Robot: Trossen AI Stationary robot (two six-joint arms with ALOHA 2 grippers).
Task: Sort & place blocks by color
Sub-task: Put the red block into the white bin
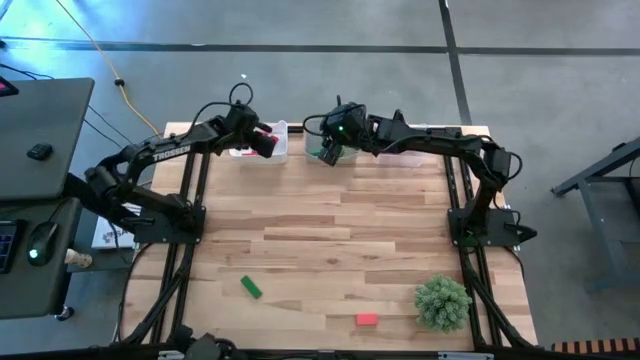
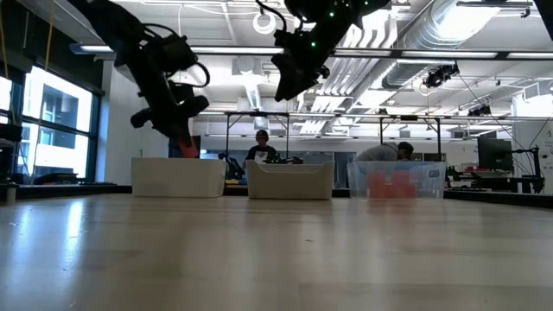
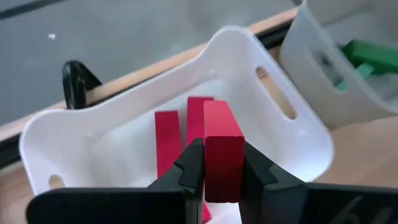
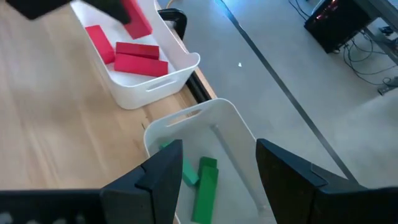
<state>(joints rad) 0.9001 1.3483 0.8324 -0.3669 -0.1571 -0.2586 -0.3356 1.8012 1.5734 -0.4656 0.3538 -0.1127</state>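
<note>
Two grippers at work, both at the table's far edge. Left gripper (image 3: pixel 222 177) is clamped on a crimson block (image 3: pixel 222 149), held upright just above the left white bin (image 3: pixel 249 56), w/ three more red blocks (image 3: pixel 166 140) lying inside. Right gripper (image 4: pixel 217 171) has its fingers apart, nothing between them, hovering over the middle bin (image 4: pixel 239 127), which holds green blocks (image 4: pixel 205 183). A third clear bin (image 2: pixel 397 181) w/ coral blocks sits farther right. Near the front edge: one green block (image 1: pixel 250 288) and one red block (image 1: pixel 367 320) loose on the wood table (image 1: pixel 330 230), well apart, w/ the artificial plant (image 1: pixel 442 303) beside the red one.
</note>
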